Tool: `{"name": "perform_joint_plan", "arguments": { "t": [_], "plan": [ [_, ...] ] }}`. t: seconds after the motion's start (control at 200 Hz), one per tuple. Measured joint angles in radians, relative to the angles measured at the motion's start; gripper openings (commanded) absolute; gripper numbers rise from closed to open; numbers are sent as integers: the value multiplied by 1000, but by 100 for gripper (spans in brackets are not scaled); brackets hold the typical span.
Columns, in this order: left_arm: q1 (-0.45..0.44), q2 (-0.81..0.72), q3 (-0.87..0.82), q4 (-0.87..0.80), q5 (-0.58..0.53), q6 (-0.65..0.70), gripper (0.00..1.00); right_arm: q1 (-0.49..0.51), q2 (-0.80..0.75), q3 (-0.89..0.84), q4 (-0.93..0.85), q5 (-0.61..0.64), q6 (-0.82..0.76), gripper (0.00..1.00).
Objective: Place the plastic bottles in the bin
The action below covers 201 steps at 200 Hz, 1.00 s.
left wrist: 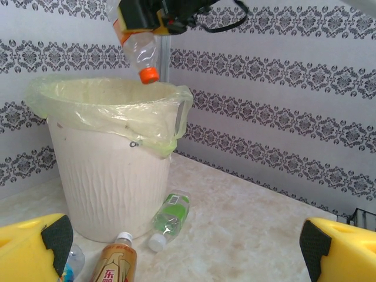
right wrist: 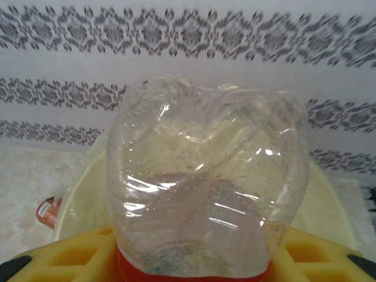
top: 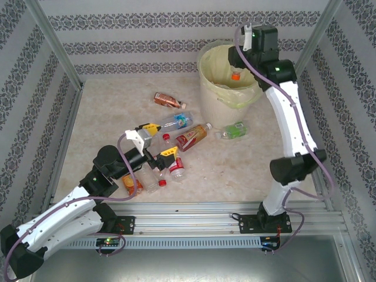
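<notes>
My right gripper point(top: 241, 61) hangs over the bin point(top: 212, 88), shut on a clear plastic bottle point(right wrist: 205, 170) with a red-orange label. That bottle point(left wrist: 138, 47) points down, its orange cap point(top: 235, 75) just above the bag-lined rim point(left wrist: 106, 94). Several more plastic bottles lie on the table: a brown one point(top: 166, 100), a blue-labelled one point(top: 177, 121), a red-labelled one point(top: 192, 136) and a green one point(top: 235, 130). My left gripper point(top: 158, 140) stands open high over the table with nothing between its yellow fingers point(left wrist: 35, 252); the green bottle point(left wrist: 170, 214) lies ahead of it.
A red-capped bottle point(top: 176, 167), a clear one point(top: 150, 179) and an orange-labelled one point(top: 130, 185) lie bunched beside the left arm. Patterned walls with metal posts close in the table on three sides. Bare tabletop point(top: 235, 170) stretches between the bin and the right arm's base.
</notes>
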Motion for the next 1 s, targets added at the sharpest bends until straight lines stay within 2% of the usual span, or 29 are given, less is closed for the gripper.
{"name": "perform_joint_plan", "arguments": {
  "t": [0.155, 0.405, 0.51, 0.794, 1.004],
  "plan": [
    [5, 7, 0, -8, -3, 4, 100, -7, 145, 109, -107, -30, 21, 52],
    [6, 22, 1, -32, -6, 4, 100, -8, 256, 137, -212, -55, 50, 56],
    [6, 25, 7, -51, -10, 5, 100, -8, 275, 138, -236, -65, 63, 60],
    [6, 31, 17, -67, -13, 9, 100, -8, 282, 140, -250, -82, 87, 82],
    [6, 38, 17, -67, -11, 13, 100, -8, 281, 140, -249, -90, 98, 85]
  ]
}}
